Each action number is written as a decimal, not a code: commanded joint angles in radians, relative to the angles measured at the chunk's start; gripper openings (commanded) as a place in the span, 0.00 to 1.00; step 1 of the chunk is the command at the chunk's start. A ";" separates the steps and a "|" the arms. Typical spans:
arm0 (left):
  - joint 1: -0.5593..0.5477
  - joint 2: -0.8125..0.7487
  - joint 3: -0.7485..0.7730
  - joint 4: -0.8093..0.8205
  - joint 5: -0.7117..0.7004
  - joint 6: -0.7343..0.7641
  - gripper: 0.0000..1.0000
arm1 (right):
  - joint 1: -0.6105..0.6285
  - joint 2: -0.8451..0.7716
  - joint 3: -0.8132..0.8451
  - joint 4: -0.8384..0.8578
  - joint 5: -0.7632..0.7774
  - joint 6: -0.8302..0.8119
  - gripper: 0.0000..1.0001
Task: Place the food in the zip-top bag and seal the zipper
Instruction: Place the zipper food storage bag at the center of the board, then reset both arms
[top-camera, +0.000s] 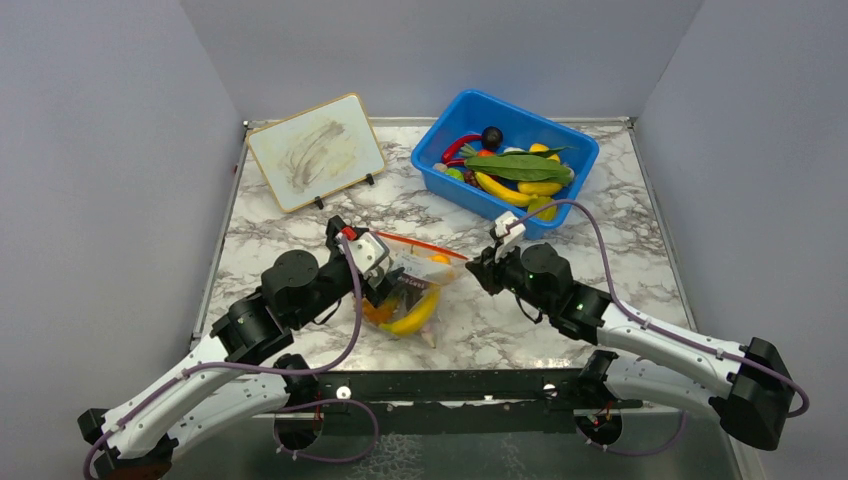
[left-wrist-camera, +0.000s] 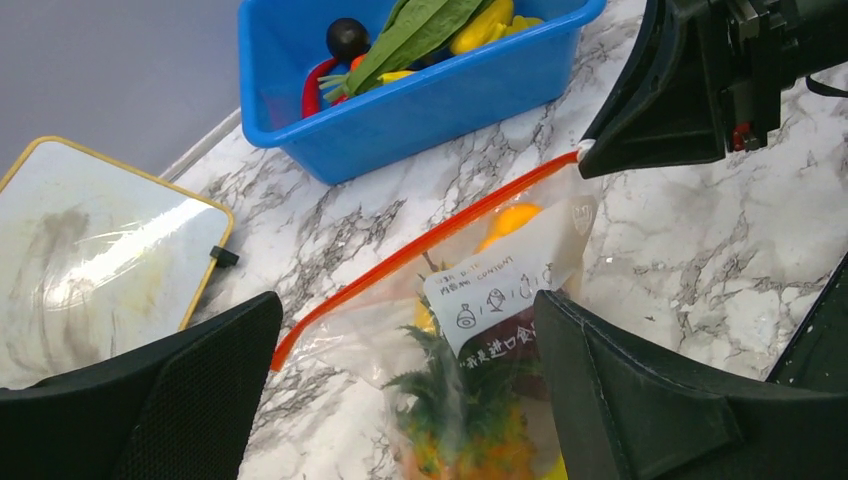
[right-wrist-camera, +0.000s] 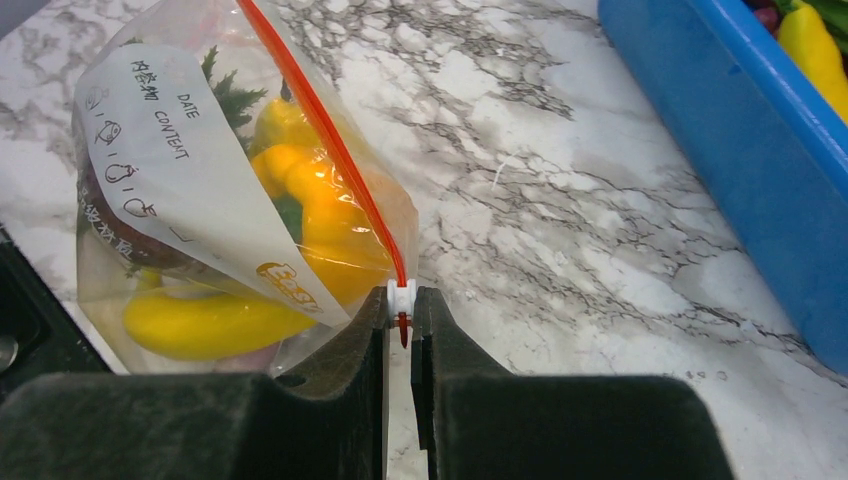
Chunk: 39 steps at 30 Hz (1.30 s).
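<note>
Black fingers of the right gripper fill the near edge of the right wrist view, pressed together on the small white slider at the right end of the zipper. From there the red-orange strip runs away to the far left along the mouth of the zip-top bag, which lies on the marble table between the two arms. Inside the bag a yellow banana and a pineapple show through the plastic.

Over the bag's left part hangs the left gripper, its jaws spread wide, one on either side of the bag. It grips nothing that I can make out. More toy food sits in the blue bin at the far right, and a whiteboard stands at the far left.

The step in hand looks like the sealing. The strip reads as one thin line, but whether its tracks are locked cannot be told. To do it well, the slider should travel straight along the strip, low and level. The left gripper should close on the bag to anchor it; otherwise the light bag will likely drag or crumple.
</note>
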 joint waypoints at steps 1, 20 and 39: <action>0.004 -0.007 -0.033 0.077 -0.038 -0.093 0.99 | -0.002 0.010 0.047 -0.016 0.122 0.023 0.24; 0.004 0.057 -0.041 0.049 -0.313 -0.480 0.99 | -0.002 -0.168 0.288 -0.374 0.208 0.168 0.98; 0.004 0.020 0.059 0.072 -0.345 -0.468 0.99 | -0.002 -0.297 0.410 -0.519 0.275 0.283 1.00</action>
